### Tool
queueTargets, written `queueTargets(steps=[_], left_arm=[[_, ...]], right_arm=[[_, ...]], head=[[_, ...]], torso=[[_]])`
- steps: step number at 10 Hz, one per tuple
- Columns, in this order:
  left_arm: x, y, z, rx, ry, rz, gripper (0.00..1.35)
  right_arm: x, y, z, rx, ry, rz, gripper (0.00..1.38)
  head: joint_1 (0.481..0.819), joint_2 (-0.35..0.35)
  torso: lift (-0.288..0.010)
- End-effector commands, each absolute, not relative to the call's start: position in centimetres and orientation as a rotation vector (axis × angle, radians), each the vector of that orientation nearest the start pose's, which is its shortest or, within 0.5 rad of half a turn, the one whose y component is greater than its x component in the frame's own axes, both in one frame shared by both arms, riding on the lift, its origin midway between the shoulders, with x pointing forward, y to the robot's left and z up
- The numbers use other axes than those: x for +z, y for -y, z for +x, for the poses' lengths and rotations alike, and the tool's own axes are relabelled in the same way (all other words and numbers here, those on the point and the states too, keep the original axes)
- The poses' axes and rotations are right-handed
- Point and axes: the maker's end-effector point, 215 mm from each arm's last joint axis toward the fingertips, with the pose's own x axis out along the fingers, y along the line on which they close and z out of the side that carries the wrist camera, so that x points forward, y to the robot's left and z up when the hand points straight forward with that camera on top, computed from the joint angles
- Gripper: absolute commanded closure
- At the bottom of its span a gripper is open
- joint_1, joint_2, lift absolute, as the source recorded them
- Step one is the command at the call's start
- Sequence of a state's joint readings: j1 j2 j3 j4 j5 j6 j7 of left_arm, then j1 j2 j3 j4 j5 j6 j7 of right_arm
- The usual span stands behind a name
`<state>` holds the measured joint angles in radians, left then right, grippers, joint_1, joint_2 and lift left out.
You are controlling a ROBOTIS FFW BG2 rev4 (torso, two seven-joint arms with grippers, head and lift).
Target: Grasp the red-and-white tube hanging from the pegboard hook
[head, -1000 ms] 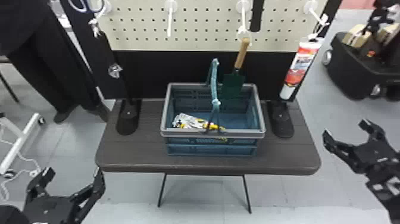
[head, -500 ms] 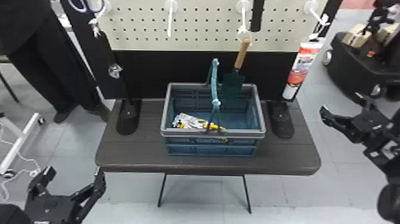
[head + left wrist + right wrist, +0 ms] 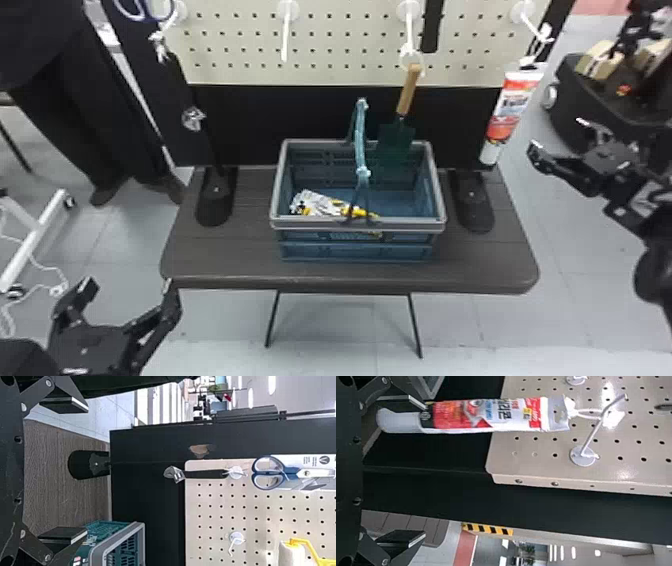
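Evidently this is the approach, with the right gripper (image 3: 424, 471) spread wide and empty near the tube (image 3: 474, 414) hanging from its hook (image 3: 596, 429), so next it should centre on the tube before closing.

I count, remotely: pegboard (image 3: 345, 50), one; lowest-row hooks (image 3: 286, 35), four; red-and-white tube (image 3: 510, 115), one; trowel (image 3: 395, 142), one; adjustable wrench (image 3: 174, 473), one; scissors (image 3: 258, 479), one pair; paint roller (image 3: 291, 554), one; plastic crate (image 3: 357, 224), one; table (image 3: 350, 280), one; grippers (image 3: 129, 286), two
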<state>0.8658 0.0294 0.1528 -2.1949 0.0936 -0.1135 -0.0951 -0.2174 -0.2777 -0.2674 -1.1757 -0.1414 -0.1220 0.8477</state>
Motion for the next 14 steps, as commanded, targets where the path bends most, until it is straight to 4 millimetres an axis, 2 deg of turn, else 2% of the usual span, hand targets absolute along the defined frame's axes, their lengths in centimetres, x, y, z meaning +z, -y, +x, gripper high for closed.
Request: queueTargets(steps=[1, 3, 6, 8, 9, 10, 12, 13, 14], left_arm=[[-35.8, -28.4, 33.7, 0.005, -0.116, 0.031, 0.21], [-35.9, -28.3, 33.9, 0.001, -0.115, 0.029, 0.21], [-35.9, -28.0, 34.5, -0.009, -0.107, 0.026, 0.21], [-35.9, -28.0, 34.3, -0.012, -0.111, 0.025, 0.21], [-36.1, -28.2, 34.1, -0.008, -0.115, 0.027, 0.21], [-36.0, -28.3, 34.1, -0.007, -0.114, 0.027, 0.21], [-35.9, -27.8, 34.5, -0.017, -0.111, 0.026, 0.21], [-35.9, -27.7, 34.5, -0.022, -0.112, 0.025, 0.21], [-35.9, -27.8, 34.5, -0.02, -0.112, 0.026, 0.21]], right_arm=[[-33.9, 33.5, 61.4, 0.527, -0.032, -0.026, 0.17], [-34.5, 32.4, 62.6, 0.587, -0.069, 0.03, 0.17], [-32.9, 28.9, 64.2, 0.715, -0.1, 0.103, 0.17], [-33.2, 26.8, 61.7, 0.852, -0.172, 0.16, 0.17], [-33.1, 26.5, 60.9, 0.896, -0.215, 0.134, 0.17], [-32.9, 25.9, 60.3, 0.929, -0.241, 0.107, 0.17], [-32.2, 25.4, 60.6, 0.943, -0.227, 0.091, 0.2], [-32.1, 25.5, 60.7, 0.937, -0.223, 0.087, 0.57], [-32.1, 25.6, 60.8, 0.928, -0.213, 0.093, 1.02]], head=[[0.819, 0.008], [0.819, 0.008], [0.819, 0.008], [0.819, 0.008], [0.819, 0.008], [0.819, 0.008], [0.819, 0.008], [0.819, 0.008], [0.819, 0.008]], torso=[[-0.1], [-0.1], [-0.1], [-0.1], [-0.1], [-0.1], [-0.1], [-0.1], [-0.1]])
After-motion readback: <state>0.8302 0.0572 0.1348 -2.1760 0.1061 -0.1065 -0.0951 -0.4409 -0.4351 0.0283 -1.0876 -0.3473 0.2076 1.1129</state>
